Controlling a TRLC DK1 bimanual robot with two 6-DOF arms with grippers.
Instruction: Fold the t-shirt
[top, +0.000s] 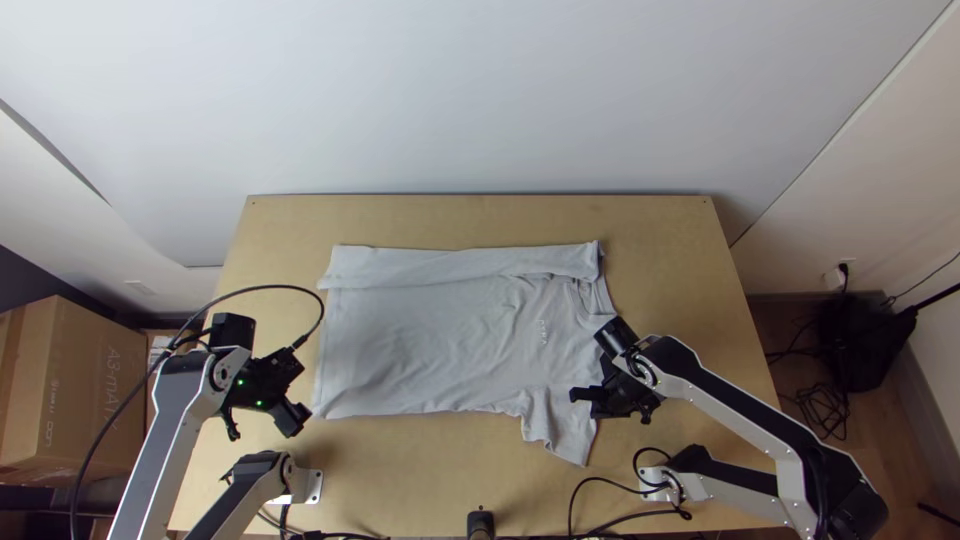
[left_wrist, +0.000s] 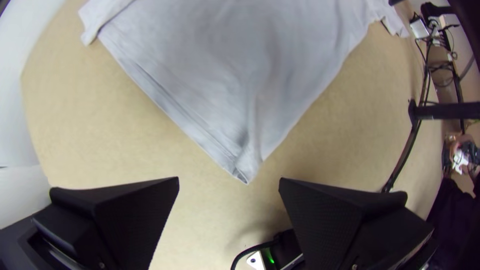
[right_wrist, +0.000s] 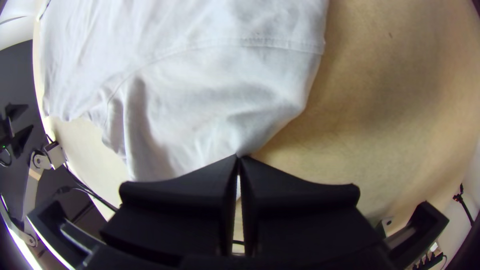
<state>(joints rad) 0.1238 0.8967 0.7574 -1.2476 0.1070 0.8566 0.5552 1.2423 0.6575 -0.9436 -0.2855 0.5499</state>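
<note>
While the left claw gaped empty, the right claw was shut, seemingly on a sleeve of the t-shirt, whose far side lay folded inward

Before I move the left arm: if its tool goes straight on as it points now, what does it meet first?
The open left tool would probably meet the t-shirt first, at its hem corner nearest that arm, or the table just beside it; the height above them is unclear.
</note>
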